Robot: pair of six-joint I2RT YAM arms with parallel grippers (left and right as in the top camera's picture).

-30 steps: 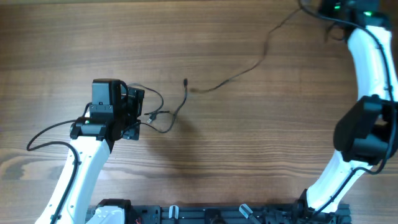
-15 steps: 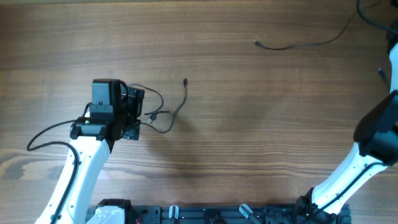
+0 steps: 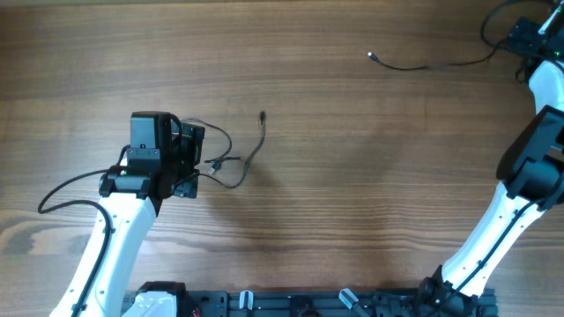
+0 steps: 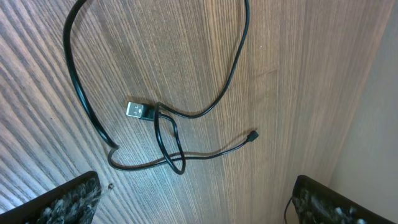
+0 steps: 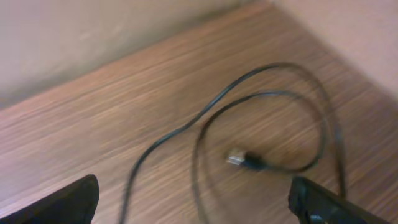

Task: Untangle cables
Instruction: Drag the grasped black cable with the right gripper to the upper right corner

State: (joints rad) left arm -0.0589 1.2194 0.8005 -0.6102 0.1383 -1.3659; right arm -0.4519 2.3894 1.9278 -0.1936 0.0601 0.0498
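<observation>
Two thin black cables lie apart on the wooden table. One cable (image 3: 262, 136) lies in loose loops just right of my left gripper (image 3: 196, 158). In the left wrist view this cable (image 4: 163, 134) crosses itself more than once near its silver USB plug (image 4: 138, 111), and its small plug end (image 4: 252, 135) lies free. The left gripper (image 4: 199, 208) stands open above it, nothing between its fingers. The other cable (image 3: 423, 67) lies at the far right. In the right wrist view it curls in a loop (image 5: 205, 124) round its plug (image 5: 242, 160), below my open, empty right gripper (image 5: 199, 208), seen overhead near the corner (image 3: 518, 37).
The far table edge and a pale wall (image 5: 93, 31) are close behind the right-hand cable. The thicker black arm cable (image 3: 66, 189) trails left of the left arm. A black rail (image 3: 291, 304) runs along the near edge.
The right arm pulled one cable away from the left bundle toward the far right corner. Its gripper then opened and the cable now lies loose on the table. The left arm stayed still.
</observation>
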